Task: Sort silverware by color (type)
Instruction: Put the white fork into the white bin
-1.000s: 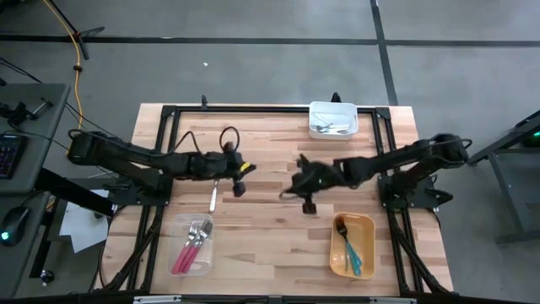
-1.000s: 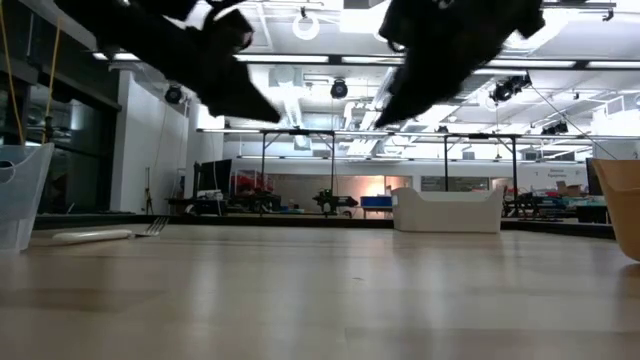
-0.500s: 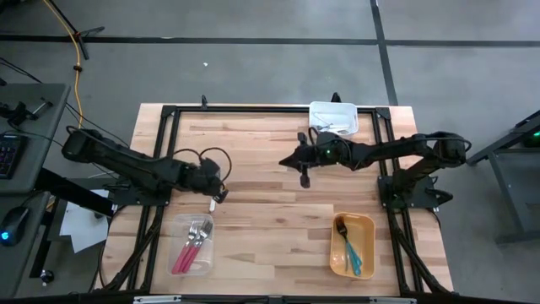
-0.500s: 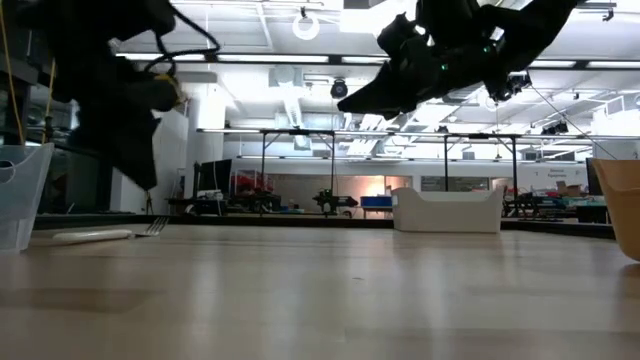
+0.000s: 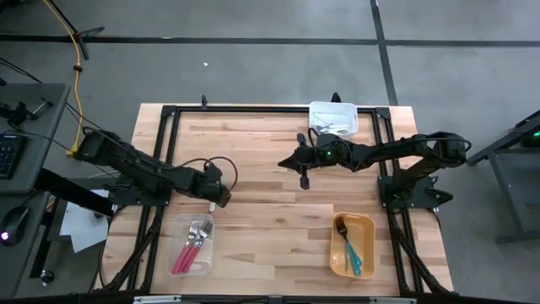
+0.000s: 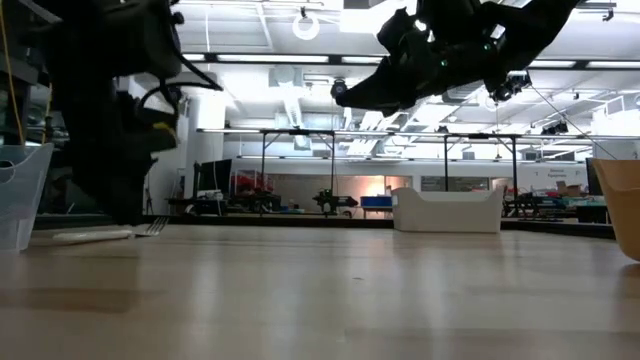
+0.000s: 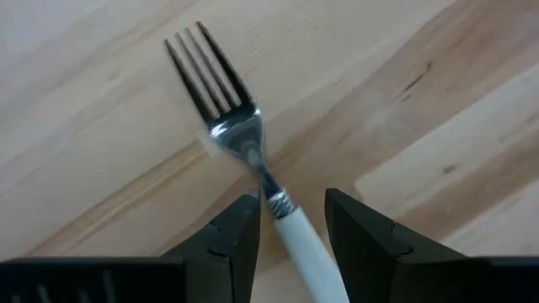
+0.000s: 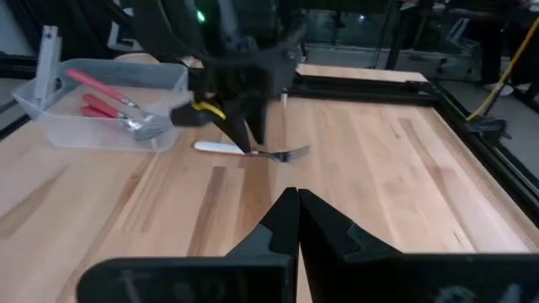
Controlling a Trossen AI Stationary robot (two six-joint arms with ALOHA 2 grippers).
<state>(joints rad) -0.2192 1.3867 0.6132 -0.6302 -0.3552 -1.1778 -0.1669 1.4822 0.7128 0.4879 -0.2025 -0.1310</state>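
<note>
The left gripper (image 7: 290, 220) hangs low over the wooden table (image 5: 270, 198), its two dark fingers (image 7: 232, 240) spread apart on either side of the white-handled fork (image 7: 253, 160). The fork lies flat on the boards, its handle running between the fingers without visible contact and its tines pointing away from the wrist. From above, this gripper (image 5: 218, 196) sits left of the table's middle, just above the clear container (image 5: 180, 247) that holds red-handled utensils (image 5: 192, 245) at the near left edge. At table height the fork (image 6: 110, 233) shows at the foot of the dark left arm.

The right gripper (image 8: 296, 210) is held above the table's middle, toward the far side, its fingers pressed together and carrying nothing. Its wrist camera looks across the boards at the left arm, the fork (image 8: 251, 151) and the clear container (image 8: 109, 105). A white container (image 5: 333, 118) with silverware stands at the far edge, and a yellow container (image 5: 352, 245) with teal-handled pieces (image 5: 350, 253) at the near right.
</note>
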